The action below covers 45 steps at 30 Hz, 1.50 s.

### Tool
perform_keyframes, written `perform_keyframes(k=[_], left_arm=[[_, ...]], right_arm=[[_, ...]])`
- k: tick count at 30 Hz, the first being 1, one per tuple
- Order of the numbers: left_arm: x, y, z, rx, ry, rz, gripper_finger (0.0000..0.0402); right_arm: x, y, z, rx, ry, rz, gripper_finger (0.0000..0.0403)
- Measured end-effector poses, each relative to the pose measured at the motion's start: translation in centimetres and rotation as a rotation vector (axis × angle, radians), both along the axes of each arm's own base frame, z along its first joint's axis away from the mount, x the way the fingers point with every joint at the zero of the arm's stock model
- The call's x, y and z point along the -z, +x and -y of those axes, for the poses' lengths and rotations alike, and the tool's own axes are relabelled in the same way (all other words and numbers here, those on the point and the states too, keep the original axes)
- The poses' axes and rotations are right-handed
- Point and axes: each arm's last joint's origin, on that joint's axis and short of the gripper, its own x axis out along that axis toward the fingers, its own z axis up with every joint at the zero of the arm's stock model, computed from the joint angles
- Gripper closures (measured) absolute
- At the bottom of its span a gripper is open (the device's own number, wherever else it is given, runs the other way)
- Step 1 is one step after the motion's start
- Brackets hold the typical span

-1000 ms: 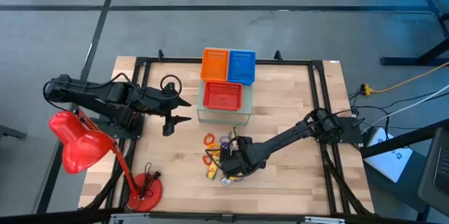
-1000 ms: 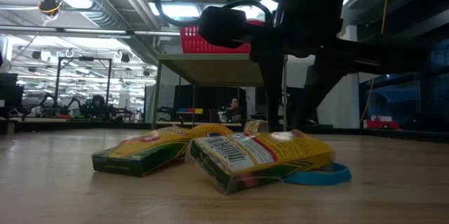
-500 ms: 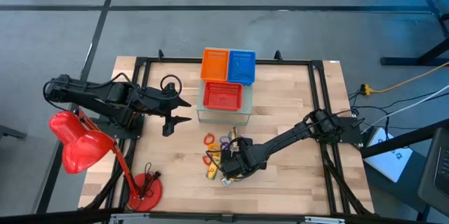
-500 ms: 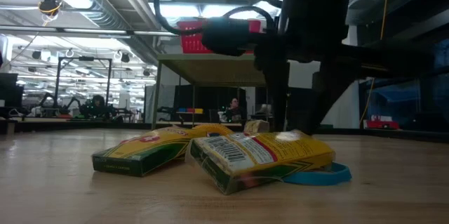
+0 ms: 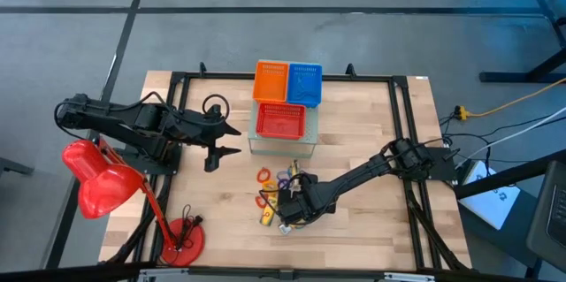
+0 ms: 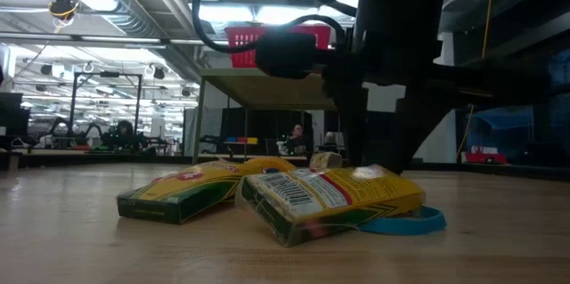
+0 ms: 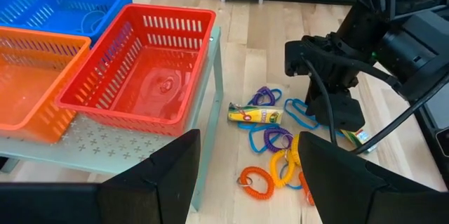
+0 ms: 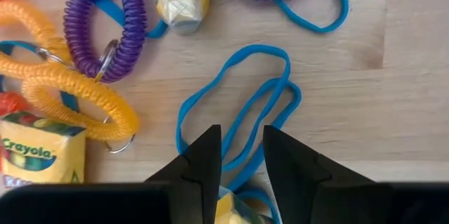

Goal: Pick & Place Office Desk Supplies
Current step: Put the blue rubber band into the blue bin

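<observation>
Red desk lamp (image 5: 104,189): far left of the red basket, at the table's left edge, base (image 5: 181,240) toward the front edge.
Left gripper (image 5: 221,141): just left of the red basket, raised clear of the table, fingers (image 7: 154,178) spread wide, nothing between them.
Orange basket (image 5: 271,81): directly behind the red basket, on the same clear stand.
Red basket (image 5: 280,121): on the clear stand (image 7: 105,136), mid-table, empty mesh floor showing.
Blue basket (image 5: 304,84): behind the red basket, right of the orange one.
Orange coil loop (image 7: 254,182): in front of the red basket, on the wood, at the near-left end of the pile.
Crayon box (image 7: 254,115): in front of the red basket, lying flat among purple coil loops (image 7: 265,97).
Blue rubber bands (image 8: 242,122): in front of the red basket, flat on the wood.
Right gripper (image 8: 240,155): in front of and slightly right of the red basket, low over the pile, fingers (image 8: 200,161) slightly parted, straddling a blue band, not clamped.
Yellow coil loop (image 8: 66,90): beside the purple one, touching a second crayon box (image 8: 38,157).
</observation>
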Motion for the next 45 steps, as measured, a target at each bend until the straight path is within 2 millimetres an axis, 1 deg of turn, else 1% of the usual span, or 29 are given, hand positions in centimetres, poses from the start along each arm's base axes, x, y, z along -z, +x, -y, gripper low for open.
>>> perform_keyframes(k=[5, 15, 20, 23, 26, 28, 32, 37, 39, 41, 43, 45], left_arm=[[0.0, 0.0, 0.0, 0.000, 0.000, 0.000, 0.0162], [0.0, 0.0, 0.0, -0.001, -0.001, 0.000, 0.0162], [0.0, 0.0, 0.0, -0.001, -0.001, 0.000, 0.0162], [0.0, 0.0, 0.0, 0.003, -0.003, 0.001, 0.0162], [0.0, 0.0, 0.0, 0.003, -0.003, 0.001, 0.0162], [0.0, 0.0, 0.0, 0.004, -0.003, 0.000, 0.0162], [0.0, 0.0, 0.0, 0.004, -0.003, 0.000, 0.0162], [0.1, -0.1, -0.1, -0.013, 0.017, -0.009, 0.0162], [0.2, -0.1, -0.1, -0.025, 0.029, -0.020, 0.0162], [0.3, -0.2, -0.2, -0.039, 0.041, -0.036, 0.0162], [0.5, -0.3, -0.2, -0.049, 0.052, -0.054, 0.0162], [0.5, -0.6, -0.3, -0.058, 0.060, -0.067, 0.0162]], right_arm=[[0.0, 0.0, 0.1, -0.008, -0.010, 0.002, 0.0309], [0.0, 0.1, 0.1, -0.042, -0.034, 0.011, 0.0392], [-0.1, -0.1, 0.2, -0.060, -0.044, -0.005, 0.0399], [-0.9, -0.1, 0.1, -0.063, -0.050, 0.010, 0.0400], [-2.7, 0.0, -0.3, -0.069, -0.083, 0.042, 0.0401], [-4.3, 0.1, -0.8, -0.077, -0.107, 0.050, 0.0401], [-8.0, 0.2, -1.5, -0.110, -0.170, 0.099, 0.0401], [-13.4, -0.8, -2.0, -0.148, -0.266, 0.131, 0.0402], [-15.7, -1.5, -1.7, -0.163, -0.309, 0.137, 0.0402], [-17.6, -1.4, -1.3, -0.189, -0.349, 0.193, 0.0402], [-19.1, -1.4, -0.2, -0.216, -0.410, 0.233, 0.0402], [-20.3, -1.1, 1.5, -0.226, -0.455, 0.251, 0.0402]])
